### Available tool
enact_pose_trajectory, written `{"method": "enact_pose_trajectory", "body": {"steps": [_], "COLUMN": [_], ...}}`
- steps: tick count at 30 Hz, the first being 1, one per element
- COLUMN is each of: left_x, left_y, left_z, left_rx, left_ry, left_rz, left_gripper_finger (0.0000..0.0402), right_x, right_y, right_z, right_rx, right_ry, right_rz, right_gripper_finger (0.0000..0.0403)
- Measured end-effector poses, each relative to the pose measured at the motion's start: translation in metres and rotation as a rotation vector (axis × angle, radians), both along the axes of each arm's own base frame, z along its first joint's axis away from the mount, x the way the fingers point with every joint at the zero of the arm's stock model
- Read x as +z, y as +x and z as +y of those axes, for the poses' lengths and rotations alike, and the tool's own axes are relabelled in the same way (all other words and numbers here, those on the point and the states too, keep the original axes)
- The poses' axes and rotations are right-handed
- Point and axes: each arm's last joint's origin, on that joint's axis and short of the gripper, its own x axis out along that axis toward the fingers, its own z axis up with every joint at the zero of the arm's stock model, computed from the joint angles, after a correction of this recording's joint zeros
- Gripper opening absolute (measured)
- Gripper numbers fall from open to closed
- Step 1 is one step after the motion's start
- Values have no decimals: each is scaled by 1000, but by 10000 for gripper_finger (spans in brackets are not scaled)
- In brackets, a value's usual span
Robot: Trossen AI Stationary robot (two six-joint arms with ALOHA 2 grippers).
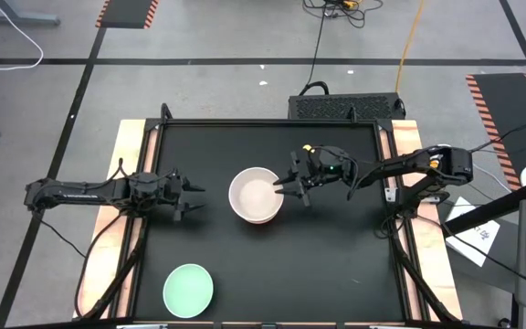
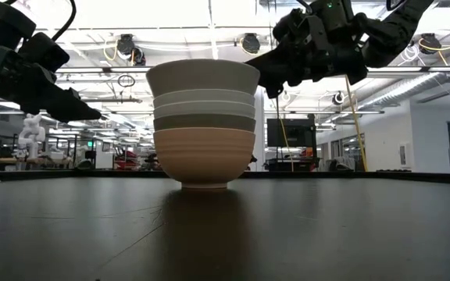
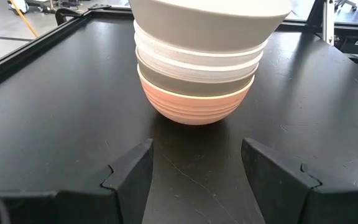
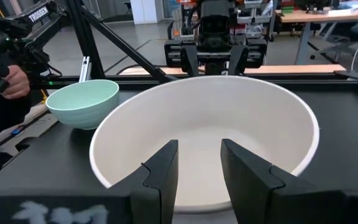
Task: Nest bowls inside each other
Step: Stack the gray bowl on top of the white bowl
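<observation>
While five small round bowls sit nested mid-counter, a mint green round bowl [image 1: 188,290] lies well apart
Stack [image 1: 256,196] between both tools: left tool [image 1: 193,197] spread, right tool [image 1: 290,185] slightly parted above its rim, both empty

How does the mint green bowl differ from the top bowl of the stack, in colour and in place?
The mint green bowl is pale green; the top bowl of the stack is whitish. The mint green bowl stands alone on the table near its front left corner, while the top bowl sits nested on other bowls at the table's middle, between the left hand and the right hand. Both are round, upright and empty, and neither is held.
</observation>
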Motion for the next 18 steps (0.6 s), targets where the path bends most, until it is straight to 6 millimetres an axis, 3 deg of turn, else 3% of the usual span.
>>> {"method": "enact_pose_trajectory", "body": {"steps": [12,18], "left_x": [0,0], "left_y": [0,0], "left_z": [0,0], "left_rx": [0,0], "left_ry": [-3,-2], "left_rz": [0,0], "left_gripper_finger": [246,246], "right_x": [4,23], "right_y": [1,9], "right_z": [0,-9], "right_rx": [0,28], "right_ry": [-9,33], "right_rz": [-41,-76], "right_gripper_finger": [114,114]}}
